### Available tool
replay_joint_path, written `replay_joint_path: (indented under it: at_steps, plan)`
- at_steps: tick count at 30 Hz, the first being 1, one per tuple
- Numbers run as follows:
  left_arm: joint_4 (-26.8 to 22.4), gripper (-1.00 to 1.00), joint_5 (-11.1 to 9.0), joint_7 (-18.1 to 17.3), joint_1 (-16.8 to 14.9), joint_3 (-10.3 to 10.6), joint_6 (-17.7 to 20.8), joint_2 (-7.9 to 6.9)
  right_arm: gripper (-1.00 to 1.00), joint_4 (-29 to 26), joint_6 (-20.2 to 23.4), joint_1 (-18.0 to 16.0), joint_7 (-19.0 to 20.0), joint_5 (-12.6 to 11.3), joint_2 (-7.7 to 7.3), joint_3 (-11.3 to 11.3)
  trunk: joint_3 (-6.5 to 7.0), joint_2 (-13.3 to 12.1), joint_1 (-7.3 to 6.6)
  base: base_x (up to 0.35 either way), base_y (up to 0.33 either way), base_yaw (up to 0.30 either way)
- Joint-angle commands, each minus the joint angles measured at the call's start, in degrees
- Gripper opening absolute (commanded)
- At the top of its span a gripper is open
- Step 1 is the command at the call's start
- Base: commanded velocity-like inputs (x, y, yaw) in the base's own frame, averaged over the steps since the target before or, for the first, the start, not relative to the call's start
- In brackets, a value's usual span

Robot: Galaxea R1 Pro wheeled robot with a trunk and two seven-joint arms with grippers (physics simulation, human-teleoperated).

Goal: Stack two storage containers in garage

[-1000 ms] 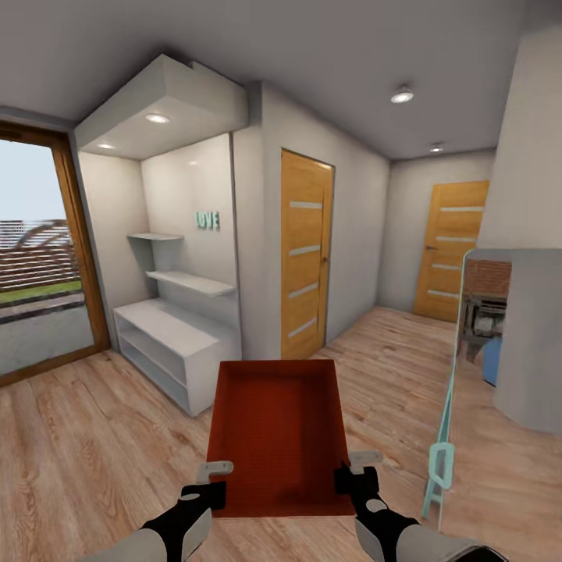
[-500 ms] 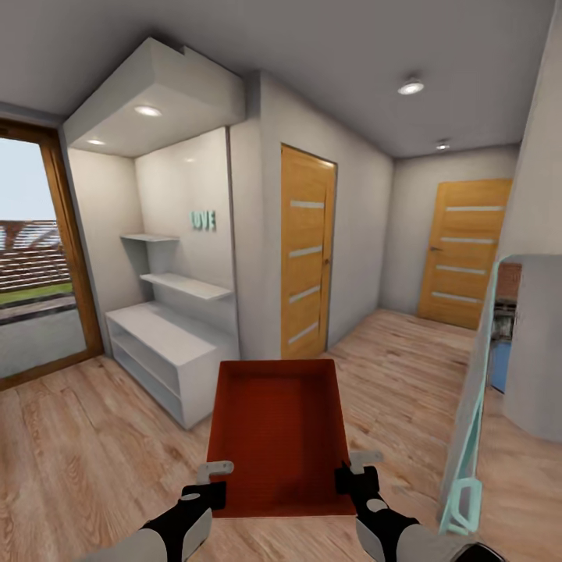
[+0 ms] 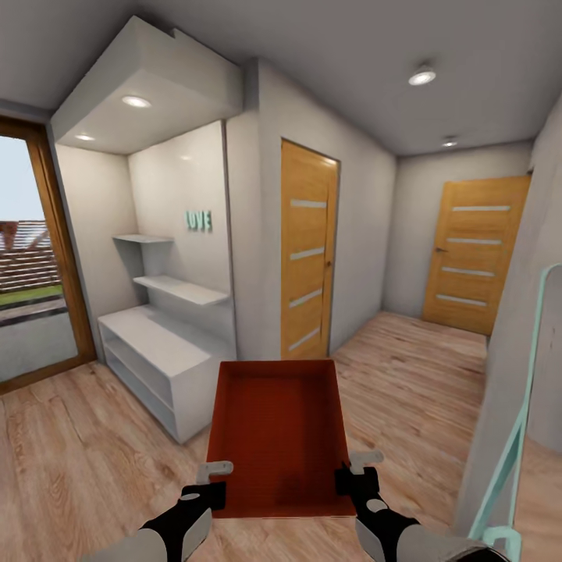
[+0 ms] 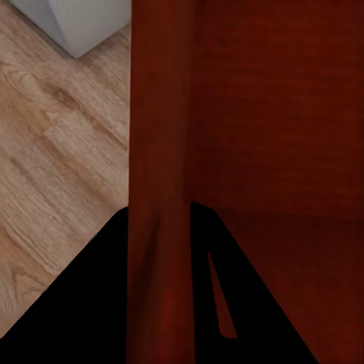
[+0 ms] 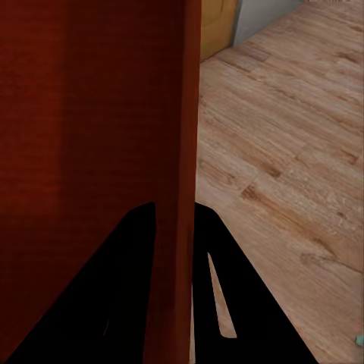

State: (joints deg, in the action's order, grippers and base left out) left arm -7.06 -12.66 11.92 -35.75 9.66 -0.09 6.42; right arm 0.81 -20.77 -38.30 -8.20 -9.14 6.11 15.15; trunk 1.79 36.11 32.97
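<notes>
One orange-red open-top storage container (image 3: 278, 433) hangs in front of me over the light wood-plank floor (image 3: 94, 437), carried between both arms. My left gripper (image 3: 212, 485) is shut on its left wall (image 4: 158, 189), one black finger on each side of it. On the opposite wall (image 5: 184, 152) my right gripper (image 3: 350, 476) is shut the same way. The bin looks empty. The second container is out of view.
A white low shelf unit (image 3: 156, 363) stands ahead on the left, with a glass door (image 3: 31, 257) beyond it. Two wood-panelled doors (image 3: 306, 250) (image 3: 472, 254) line the hallway ahead. A grey wall and a teal-framed mirror (image 3: 515, 453) stand close on my right.
The whole view has shifted: I have rolled forward and turned slightly, so the shelf unit has slid left and the mirror's edge has slid right. The container stays held as before.
</notes>
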Motion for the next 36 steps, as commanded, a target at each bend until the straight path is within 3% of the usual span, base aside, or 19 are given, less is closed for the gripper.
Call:
replay_joint_path:
  at_steps: [1, 19, 36]
  plan:
    - [-0.3, -1.0, -0.1, 0.1, 0.0, 0.2, -0.2, 0.0, -1.0, 0.2, 0.2, 0.0, 0.1, 0.5, 0.05, -2.4, -0.01, 0.0, 0.05, 0.322, 0.0, 0.0]
    - [-0.3, -1.0, -0.1, 0.1, 0.0, 0.2, -0.2, 0.0, -1.0, 0.2, -0.1, 0.0, 0.0, 0.5, 0.2, -2.4, -0.01, 0.0, 0.05, 0.321, 0.0, -0.007]
    - [-0.3, -1.0, -0.1, 0.1, 0.0, 0.2, -0.2, 0.0, -1.0, 0.2, -0.1, 0.0, 0.0, 0.5, 0.13, -2.5, -0.01, 0.0, 0.05, 0.321, 0.0, -0.263]
